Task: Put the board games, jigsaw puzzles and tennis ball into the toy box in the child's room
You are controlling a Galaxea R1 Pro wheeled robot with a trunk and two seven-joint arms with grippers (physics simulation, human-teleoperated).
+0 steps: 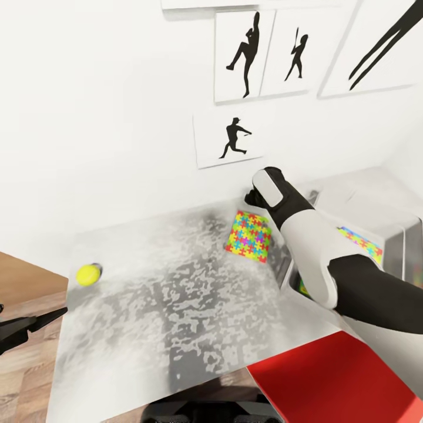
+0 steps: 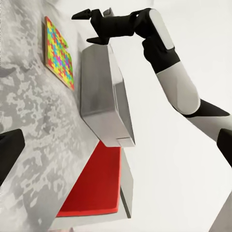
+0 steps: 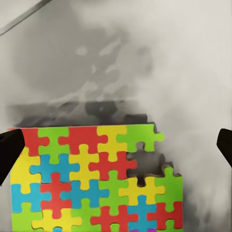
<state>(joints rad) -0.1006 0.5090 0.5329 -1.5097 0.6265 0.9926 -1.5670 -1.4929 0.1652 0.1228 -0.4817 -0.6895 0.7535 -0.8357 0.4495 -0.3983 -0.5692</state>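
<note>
My right gripper (image 2: 99, 24), fingers spread open, hovers above the jigsaw puzzle (image 1: 249, 236) beside the toy box (image 2: 104, 92); my left gripper's (image 1: 35, 322) state is indeterminable.

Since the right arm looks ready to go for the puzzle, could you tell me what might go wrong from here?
1. The flat multicoloured jigsaw puzzle lies flush on the mottled grey table, so the open right tool may slide it rather than lift it.
2. The grey metal toy box stands right beside the puzzle; the tool or arm could knock it.
3. The yellow tennis ball sits near the table's edge and might roll off if jolted.
</note>
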